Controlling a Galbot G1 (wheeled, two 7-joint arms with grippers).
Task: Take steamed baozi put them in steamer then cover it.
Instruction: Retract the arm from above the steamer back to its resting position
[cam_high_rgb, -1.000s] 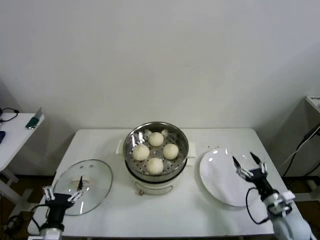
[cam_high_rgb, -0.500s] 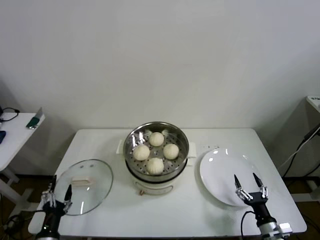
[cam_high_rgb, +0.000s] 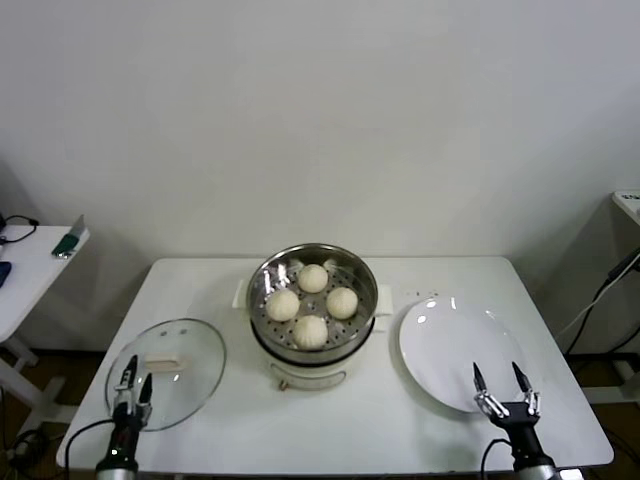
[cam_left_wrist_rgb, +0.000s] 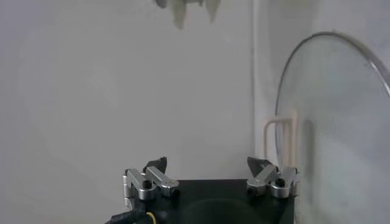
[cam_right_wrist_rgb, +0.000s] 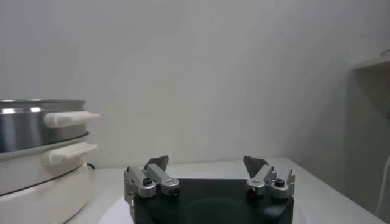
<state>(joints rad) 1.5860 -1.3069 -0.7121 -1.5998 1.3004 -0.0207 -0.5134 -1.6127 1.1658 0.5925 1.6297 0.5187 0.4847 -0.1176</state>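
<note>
Several cream-white steamed baozi (cam_high_rgb: 310, 330) sit inside the shiny steamer (cam_high_rgb: 366, 278) on its white pot base at the table's middle. In the right wrist view the steamer (cam_right_wrist_rgb: 33, 125) stands off to one side. The glass cover (cam_high_rgb: 190, 385) lies flat on the table at the left, pale handle up, and shows beside the jaws in the left wrist view (cam_left_wrist_rgb: 341, 115). My left gripper (cam_high_rgb: 135, 378) stands open, empty, over the cover's front edge, jaws wide apart (cam_left_wrist_rgb: 206, 163). My right gripper (cam_high_rgb: 497, 375) is open and empty at the front rim of the plate (cam_right_wrist_rgb: 206, 161).
A flat white plate (cam_high_rgb: 440, 340) lies bare to the right of the steamer. A small side table (cam_high_rgb: 30, 265) with a few items stands off to the left, and a shelf edge (cam_high_rgb: 628, 198) shows at the far right.
Both arms have drawn back and down toward the table's front edge, the right one leaving the plate's right side. Both grippers stay open. Baozi, steamer and cover have not moved.
</note>
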